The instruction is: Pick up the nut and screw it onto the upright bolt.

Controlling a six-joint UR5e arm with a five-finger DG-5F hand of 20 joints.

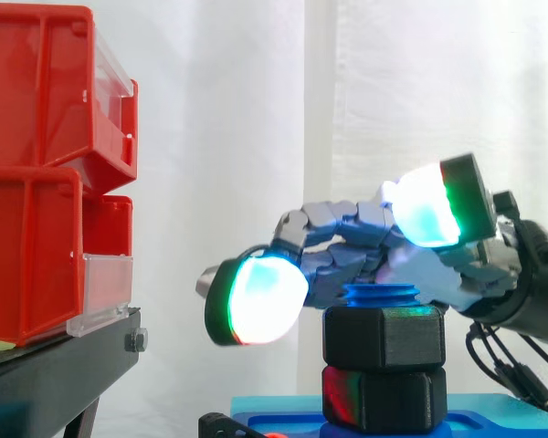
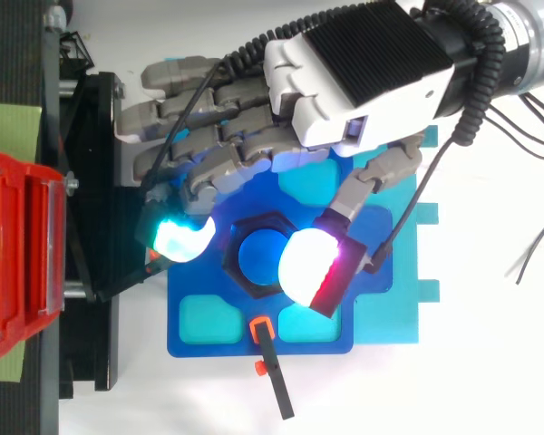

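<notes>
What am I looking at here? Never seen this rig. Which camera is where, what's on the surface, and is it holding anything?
A robot arm carries a robot hand with fingers and a thumb. The glowing blobs are its own fingertips. One picture looks level from the side, the other straight down from above. A blue base plate holds an upright blue bolt. A black hex nut sits on it near the top, above a second black hex block. Red bins stand on a black stand. The robot hand holds nothing: its fingertips flank the nut, apart from it.
</notes>
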